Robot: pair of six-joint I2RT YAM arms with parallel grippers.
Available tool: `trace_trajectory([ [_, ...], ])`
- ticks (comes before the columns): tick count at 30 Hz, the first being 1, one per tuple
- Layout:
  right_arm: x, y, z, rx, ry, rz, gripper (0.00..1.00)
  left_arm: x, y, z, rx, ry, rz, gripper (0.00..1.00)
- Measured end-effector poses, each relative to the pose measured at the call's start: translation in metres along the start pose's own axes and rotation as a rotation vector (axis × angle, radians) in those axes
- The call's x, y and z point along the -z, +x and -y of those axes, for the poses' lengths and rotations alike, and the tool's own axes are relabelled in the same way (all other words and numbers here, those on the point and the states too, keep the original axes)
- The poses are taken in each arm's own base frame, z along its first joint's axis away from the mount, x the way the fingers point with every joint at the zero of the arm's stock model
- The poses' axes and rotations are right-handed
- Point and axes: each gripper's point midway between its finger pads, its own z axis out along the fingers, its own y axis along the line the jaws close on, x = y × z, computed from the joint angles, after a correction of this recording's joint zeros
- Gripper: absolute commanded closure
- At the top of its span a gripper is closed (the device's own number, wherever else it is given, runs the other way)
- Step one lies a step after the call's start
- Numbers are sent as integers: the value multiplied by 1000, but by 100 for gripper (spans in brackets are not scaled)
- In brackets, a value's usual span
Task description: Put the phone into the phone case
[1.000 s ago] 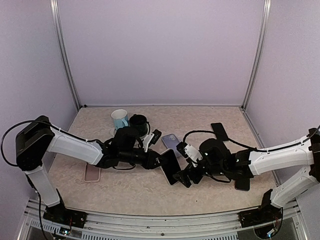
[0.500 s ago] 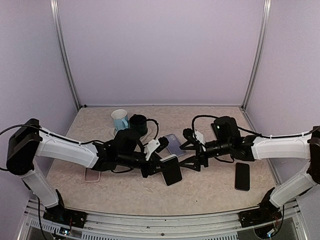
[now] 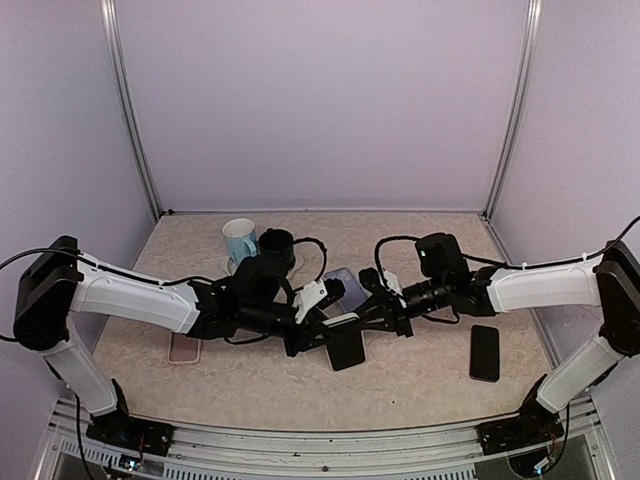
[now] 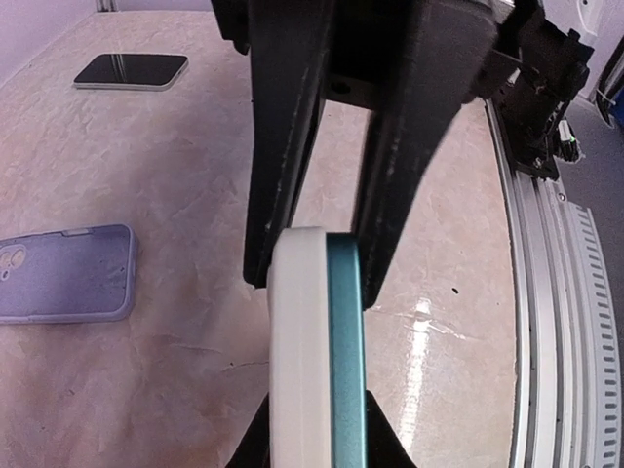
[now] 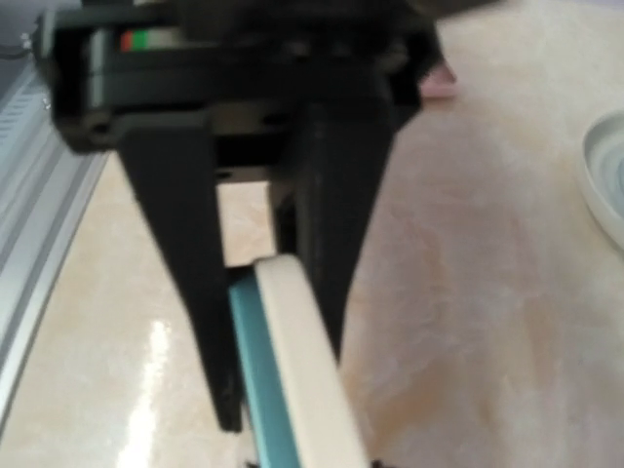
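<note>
Near centre of the table (image 3: 250,385): phone (image 3: 348,350) held off the surface, dark face toward the near edge of the table, long axis roughly up-and-down. Edge-on from the wrist views it shows a white layer against a teal layer.

Left gripper (image 4: 312,263) pinches it from the left. Right gripper (image 5: 281,375) pinches its upper part from the right, fingers on both faces.

A red-and-green mark on the right gripper body is too blurred to read.

Near right: black phone (image 3: 484,352), flat.
Near left: pinkish slab (image 3: 184,347), flat.
Just behind the grippers: lilac phone case (image 4: 63,273), flat.
Far: pale blue mug (image 3: 240,238) beside black mug (image 3: 277,243).
</note>
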Motion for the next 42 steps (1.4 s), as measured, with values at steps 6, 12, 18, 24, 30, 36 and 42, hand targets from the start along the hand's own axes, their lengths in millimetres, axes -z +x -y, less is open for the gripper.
trace_trajectory([
  [6, -1, -1, -1, -32, -30, -1, 100, 1, 2, 1, 7, 10, -10, 51],
  [12, -2, -4, -4, -34, -44, 11, 100, 11, 16, -3, 38, -48, 74, 40],
  [18, 4, -12, -9, -66, -49, 34, 100, 41, 15, 10, 20, -55, 278, 34],
  [24, 24, -58, -17, -38, -49, 152, 100, 53, -27, 22, -34, -31, 462, 35],
  [30, 51, -108, -28, 28, -49, 297, 100, 50, -55, 24, -44, -21, 530, 100],
  [36, 64, -120, -31, 19, -24, 332, 100, 52, -71, 36, -99, -6, 563, 100],
  [42, 63, -103, -31, 33, 17, 237, 34, 47, -61, 31, -87, -46, 453, 100],
])
